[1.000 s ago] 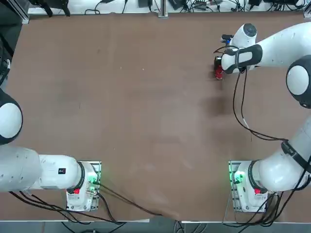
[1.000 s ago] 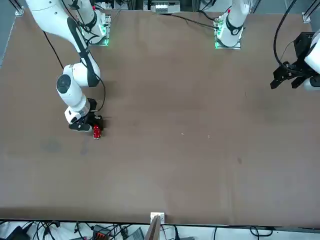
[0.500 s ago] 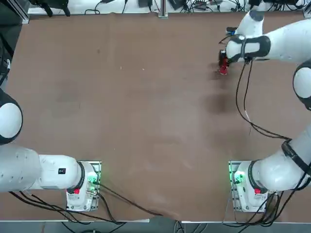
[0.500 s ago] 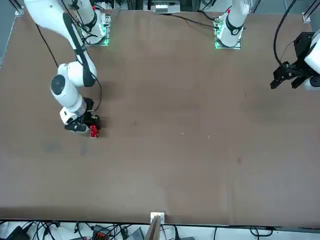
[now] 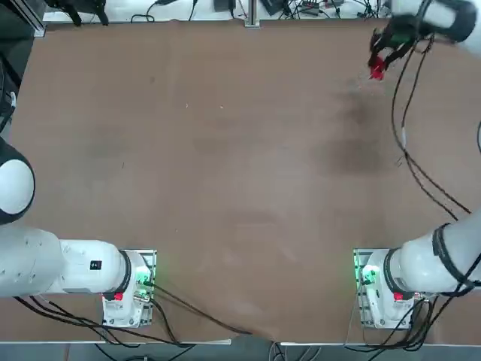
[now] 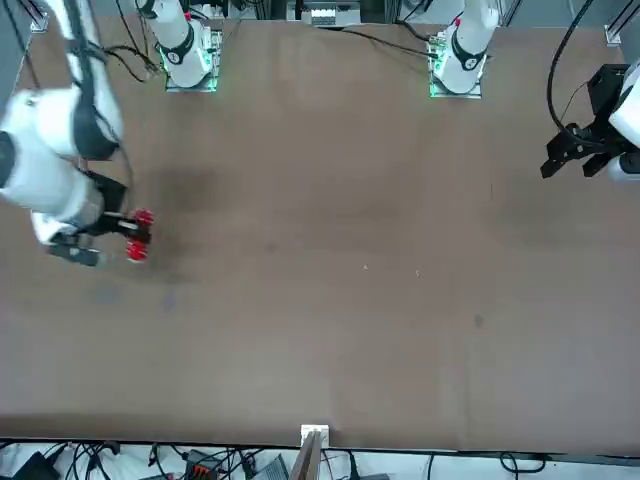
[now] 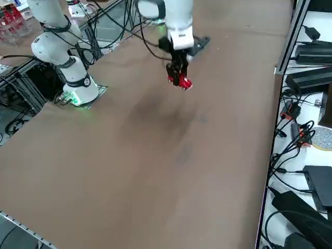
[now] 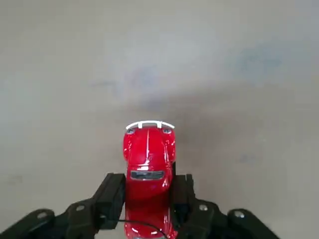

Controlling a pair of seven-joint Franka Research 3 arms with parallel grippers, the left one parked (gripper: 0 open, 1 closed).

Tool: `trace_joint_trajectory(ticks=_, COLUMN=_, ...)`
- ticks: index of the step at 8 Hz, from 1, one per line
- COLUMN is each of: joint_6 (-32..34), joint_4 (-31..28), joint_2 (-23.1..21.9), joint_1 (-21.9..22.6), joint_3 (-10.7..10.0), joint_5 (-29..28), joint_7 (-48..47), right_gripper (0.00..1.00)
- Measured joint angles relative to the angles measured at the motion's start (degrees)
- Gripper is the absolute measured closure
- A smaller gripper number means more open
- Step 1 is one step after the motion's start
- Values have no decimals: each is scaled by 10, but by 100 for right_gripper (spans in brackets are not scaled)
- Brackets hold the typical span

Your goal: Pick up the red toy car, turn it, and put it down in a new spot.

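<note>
We see a wide, matte brown tabletop (image 5: 225, 165) with a flat, faintly scuffed surface. The right arm, with smooth white rounded shells and black cables trailing from it, reaches out to the tabletop's far right corner as the robot faces it. Its gripper (image 8: 148, 191) has two black, blocky fingers (image 8: 110, 193), and they are pinching the red toy car (image 8: 149, 164) by its sides, one finger on each flank. The car is small, glossy and rounded like a beetle, with a thin pale bumper curving across the end that points away from the gripper. It is held up in the air, clear of the tabletop, and a soft dark shadow lies on the brown surface beneath it. From overhead the car (image 5: 376, 70) shows as a tiny bright red spot near the far edge, close to the right-hand corner. In the side view the gripper (image 7: 178, 74) hangs downward from the wrist, with the car (image 7: 180, 81) at its tip above the bare surface.
</note>
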State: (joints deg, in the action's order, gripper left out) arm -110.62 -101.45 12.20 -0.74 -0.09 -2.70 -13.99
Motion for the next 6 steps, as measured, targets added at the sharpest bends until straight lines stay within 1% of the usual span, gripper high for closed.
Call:
trace_joint_trajectory(ticks=1, joint_6=25, joint_4=37, joint_2=2, joint_1=-17, joint_3=0, joint_5=0, joint_7=-22, right_gripper=49)
trace_joint_trajectory(ticks=2, joint_6=34, joint_4=59, joint_2=5, joint_1=-32, joint_3=0, joint_5=0, joint_7=-60, right_gripper=49)
trace_joint_trajectory(ticks=4, joint_6=35, joint_4=79, joint_2=19, joint_1=-52, joint_3=-4, joint_5=3, joint_7=-176, right_gripper=49)
trace_joint_trajectory(ticks=6, joint_6=35, joint_4=112, joint_2=55, joint_1=-74, joint_3=-21, joint_5=3, joint_7=-264, right_gripper=49)
